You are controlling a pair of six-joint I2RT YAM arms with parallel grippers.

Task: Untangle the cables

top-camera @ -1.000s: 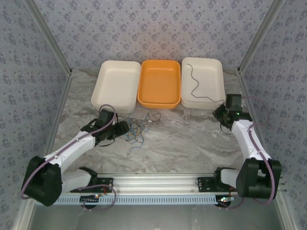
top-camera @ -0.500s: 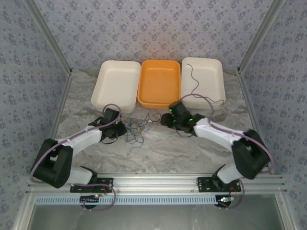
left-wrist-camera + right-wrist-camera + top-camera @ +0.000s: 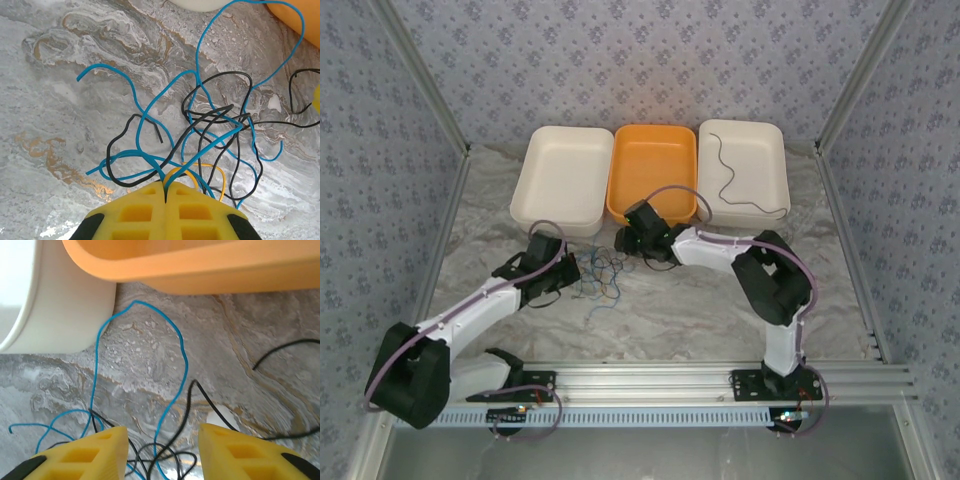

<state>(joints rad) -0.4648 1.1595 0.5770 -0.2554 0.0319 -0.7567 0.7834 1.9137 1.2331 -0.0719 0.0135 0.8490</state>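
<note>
from above the cables (image 3: 602,272) lie knotted on the worktop (image 3: 700,310); left wrist: left end effector (image 3: 165,189) pressed together on several strands; right wrist: right end effector (image 3: 160,437) spread above others, so pulling could cinch the knot.

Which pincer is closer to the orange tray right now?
Right. The right pincer sits just before the orange tray's near rim; the left pincer is farther off, with the cables between.
</note>
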